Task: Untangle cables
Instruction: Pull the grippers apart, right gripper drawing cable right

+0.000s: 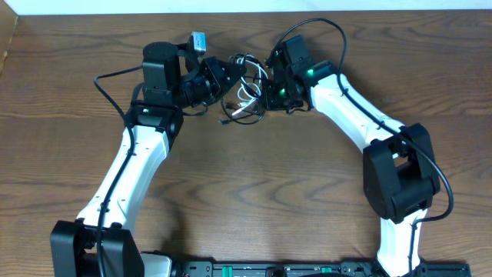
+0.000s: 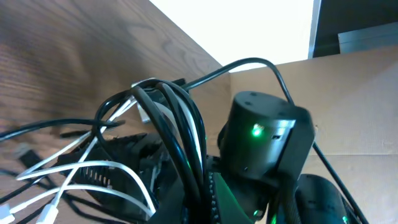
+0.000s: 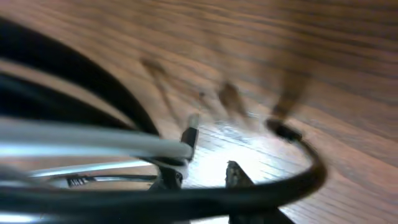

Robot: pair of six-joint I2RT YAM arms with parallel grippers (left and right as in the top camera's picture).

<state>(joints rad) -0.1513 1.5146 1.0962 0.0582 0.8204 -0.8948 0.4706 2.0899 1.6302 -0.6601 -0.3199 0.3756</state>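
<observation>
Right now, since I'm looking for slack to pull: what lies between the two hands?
In the overhead view, the tangled black cable and white cable hang bunched in the air between the left hand and right hand.

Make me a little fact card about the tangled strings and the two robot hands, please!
Place: brown wooden table
First cord: thin black cable, curved in loops and mixed up with the white one
Second cord: thin white cable, in the same bundle between the two arms
Left hand: left gripper, shut, at the tangle; what it pinches is hidden
Right hand: right gripper, on the tangle's other side; partly open
Job: cords not yet untangled
</observation>
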